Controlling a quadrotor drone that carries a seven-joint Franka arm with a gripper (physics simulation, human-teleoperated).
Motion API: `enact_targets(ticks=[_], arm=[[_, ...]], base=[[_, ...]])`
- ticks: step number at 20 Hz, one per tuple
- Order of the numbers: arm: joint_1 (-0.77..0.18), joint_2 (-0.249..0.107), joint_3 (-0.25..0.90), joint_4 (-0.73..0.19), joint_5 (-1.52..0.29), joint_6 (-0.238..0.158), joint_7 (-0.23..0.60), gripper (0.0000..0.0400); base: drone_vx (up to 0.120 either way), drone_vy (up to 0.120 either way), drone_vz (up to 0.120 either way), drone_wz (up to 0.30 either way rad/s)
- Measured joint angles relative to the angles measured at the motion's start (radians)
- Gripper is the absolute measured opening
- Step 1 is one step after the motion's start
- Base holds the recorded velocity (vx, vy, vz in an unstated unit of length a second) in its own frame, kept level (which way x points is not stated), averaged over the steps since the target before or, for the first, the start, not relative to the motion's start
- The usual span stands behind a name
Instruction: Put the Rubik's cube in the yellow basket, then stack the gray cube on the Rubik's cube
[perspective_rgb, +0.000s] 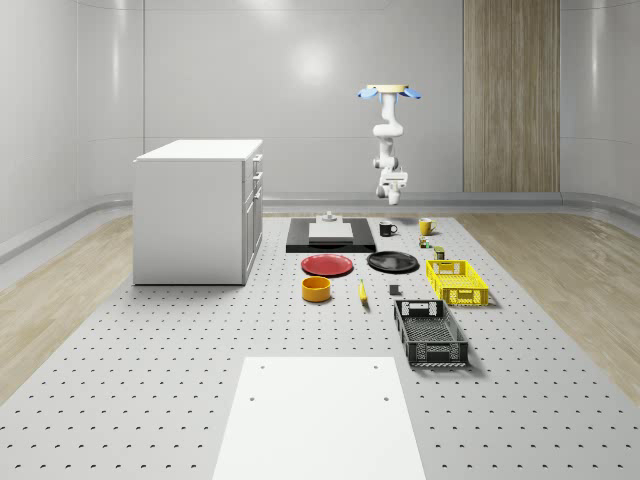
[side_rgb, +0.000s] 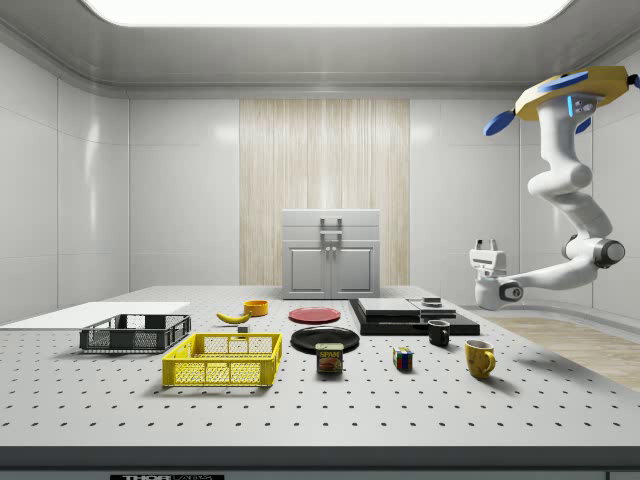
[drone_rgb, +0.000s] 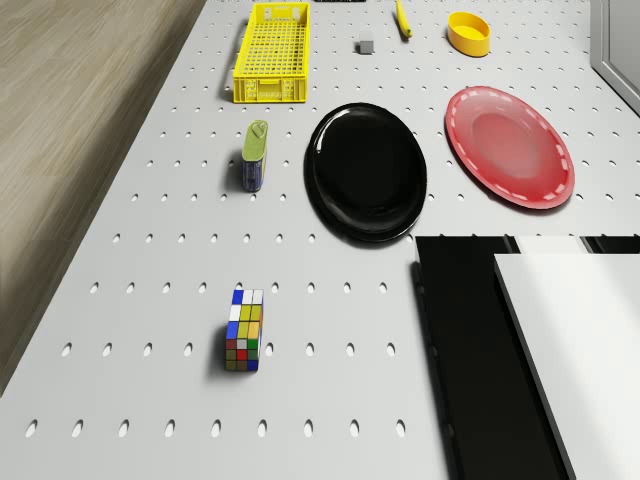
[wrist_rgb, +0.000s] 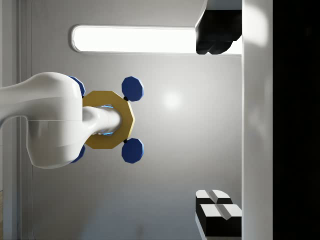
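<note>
Upper right of the side view: the drone (side_rgb: 572, 95) hovers high, off the table's (side_rgb: 560, 400) right end, w/ the arm folded down and back toward the left. The gripper (side_rgb: 487, 246) sits at mid-height and points up, not down at the table. The wrist view confirms it, since that camera looks straight at the drone's underside (wrist_rgb: 107, 120). The fingers (wrist_rgb: 215, 42) stand wide apart w/ nothing between them, so the gripper is empty.

The Rubik's cube (side_rgb: 402, 359) sits on the table, lower left of the gripper in the side view and well apart from it. In the whole-scene view it's right of centre (perspective_rgb: 424, 241), below and slightly right of the gripper (perspective_rgb: 391, 192), w/ the drone (perspective_rgb: 391, 92) near the top of the frame above both. The drone view has the Rubik's cube (drone_rgb: 244, 330) standing free, w/ bare table all round.

That's the relation you work from: the Rubik's cube is down and forward of a tool that faces the wrong way. My read is you need to swing the wrist over to point down, then drop the whole rig, approx straight onto it.

The yellow basket (perspective_rgb: 457, 281) lies nearer the camera, right of centre in the whole-scene view, and looks empty in the drone view (drone_rgb: 271, 40). The gray cube (drone_rgb: 365, 45) sits just beside it and is untouched. Neither step is started yet, imo.
</note>
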Motion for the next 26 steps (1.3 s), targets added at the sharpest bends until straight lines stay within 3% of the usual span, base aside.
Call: enact_targets(ticks=[12,26], arm=[[-0.002,-0.006,0.006,-0.006,-0.007,0.009,0.001,0.0400],[-0.020,-0.014,0.064,-0.016,-0.089,0.020,0.011,0.0400]], base=[[0.120,0.120,0.000,0.000],[0.120,0.003,0.000,0.000]])
